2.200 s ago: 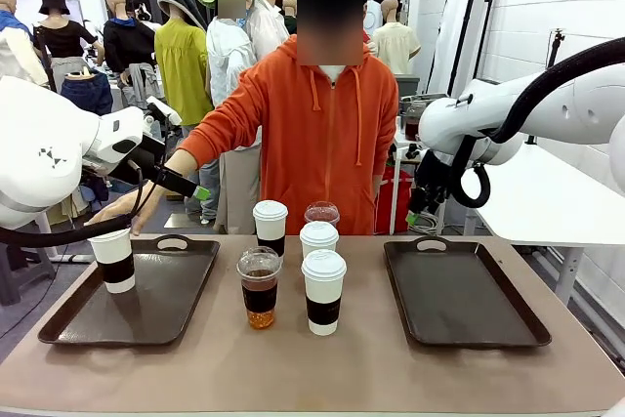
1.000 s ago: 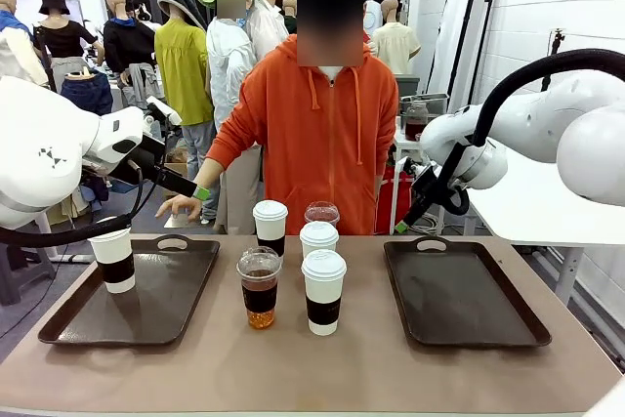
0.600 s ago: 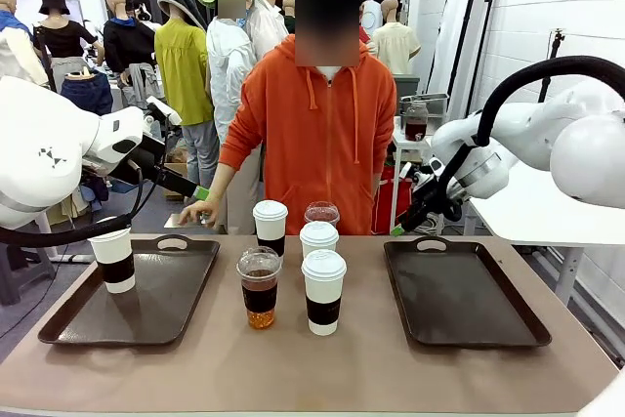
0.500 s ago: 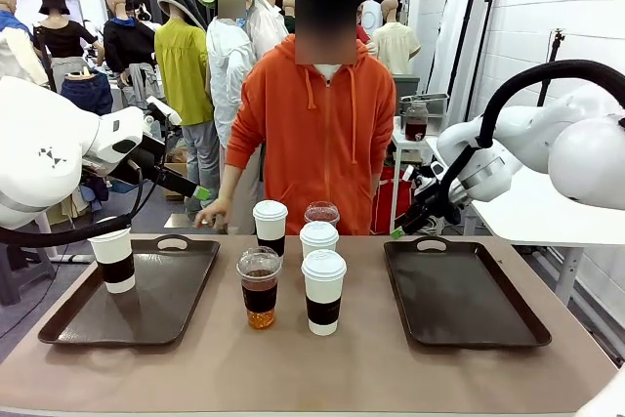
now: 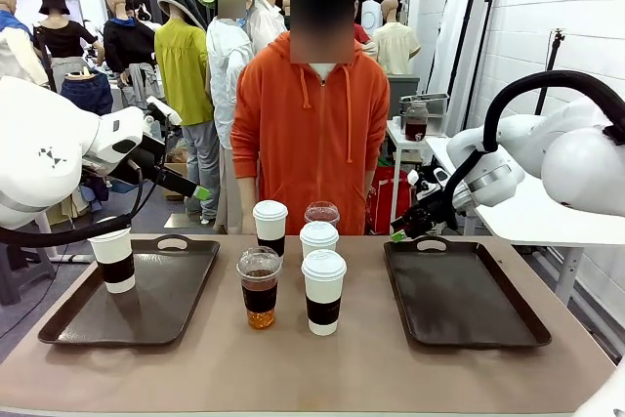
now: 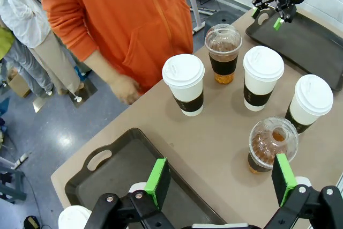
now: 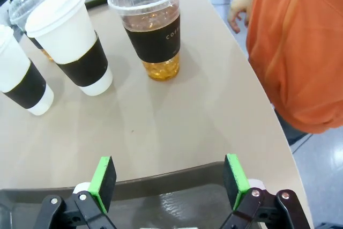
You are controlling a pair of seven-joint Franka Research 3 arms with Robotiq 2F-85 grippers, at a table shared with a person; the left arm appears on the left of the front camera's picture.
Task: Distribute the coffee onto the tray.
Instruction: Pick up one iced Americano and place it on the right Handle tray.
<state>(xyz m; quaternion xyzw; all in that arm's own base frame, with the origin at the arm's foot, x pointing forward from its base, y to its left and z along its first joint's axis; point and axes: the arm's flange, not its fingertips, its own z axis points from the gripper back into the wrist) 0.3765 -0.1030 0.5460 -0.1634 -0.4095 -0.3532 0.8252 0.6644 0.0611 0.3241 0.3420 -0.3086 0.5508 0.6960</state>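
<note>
Left hand [image 6: 220,182] hangs spread and empty above the left tray [image 6: 107,175], on which one white cup [image 5: 114,259] stands upright. A group of five cups [image 5: 318,241] stands on the worktop [image 5: 391,368], ahead of this hand's fingers and well apart from it. Right hand [image 7: 169,179], equally spread and empty, is poised over the bare right tray [image 5: 469,300], at the corner nearest the group. Directly ahead of its fingers, near, stands the far clear cup [image 7: 150,22], upright, long axis vertical; a lidded white cup [image 7: 67,41] stands beside it, off-line. Judgement: the right hand is the nearer, and a level approach straight ahead would put its pads either side of the clear cup's dark band.
</note>
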